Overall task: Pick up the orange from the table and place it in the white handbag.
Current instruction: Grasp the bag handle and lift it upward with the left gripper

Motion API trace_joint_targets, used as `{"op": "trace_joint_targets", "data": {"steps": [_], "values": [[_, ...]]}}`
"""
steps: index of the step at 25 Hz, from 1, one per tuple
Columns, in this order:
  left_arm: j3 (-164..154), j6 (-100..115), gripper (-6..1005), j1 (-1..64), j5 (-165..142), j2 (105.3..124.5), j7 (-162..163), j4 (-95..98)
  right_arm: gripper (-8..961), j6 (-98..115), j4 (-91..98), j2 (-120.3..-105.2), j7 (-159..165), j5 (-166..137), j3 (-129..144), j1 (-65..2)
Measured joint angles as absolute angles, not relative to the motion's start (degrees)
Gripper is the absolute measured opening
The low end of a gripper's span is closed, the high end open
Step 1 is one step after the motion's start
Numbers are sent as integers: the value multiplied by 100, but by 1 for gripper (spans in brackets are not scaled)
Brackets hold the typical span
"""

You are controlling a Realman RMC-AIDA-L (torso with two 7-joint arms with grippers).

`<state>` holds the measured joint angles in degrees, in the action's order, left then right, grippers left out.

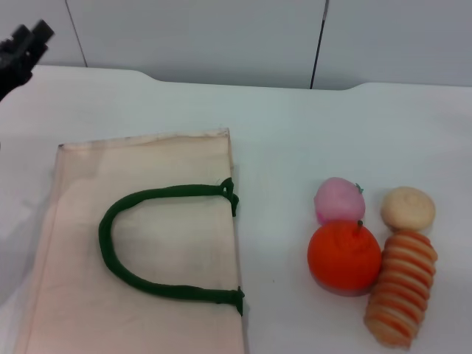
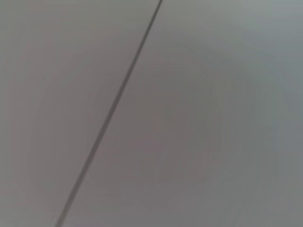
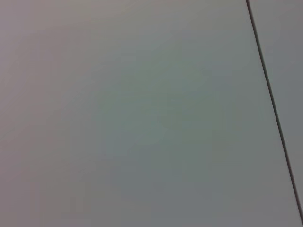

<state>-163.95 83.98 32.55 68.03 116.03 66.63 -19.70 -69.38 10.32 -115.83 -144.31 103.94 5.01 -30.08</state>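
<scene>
Lab-like test bench: plain white table [image 1: 295,125], grey wall panels [image 1: 221,37], toy props.

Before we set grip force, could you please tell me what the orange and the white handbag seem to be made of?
The orange looks like matte, soft foam or rubber: no gloss, slightly squashed base. The white handbag looks like woven cotton cloth, lying flat and creased, with green fabric handles.
</scene>
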Motion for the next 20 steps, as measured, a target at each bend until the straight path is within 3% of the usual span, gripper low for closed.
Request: {"op": "trace_joint_targets", "data": {"steps": [20], "values": [[-16400,9269,506,4149,2937,11593,10020,-4050,879,-6819,1062,-11567,-14422,10415,501,-3000]]}}
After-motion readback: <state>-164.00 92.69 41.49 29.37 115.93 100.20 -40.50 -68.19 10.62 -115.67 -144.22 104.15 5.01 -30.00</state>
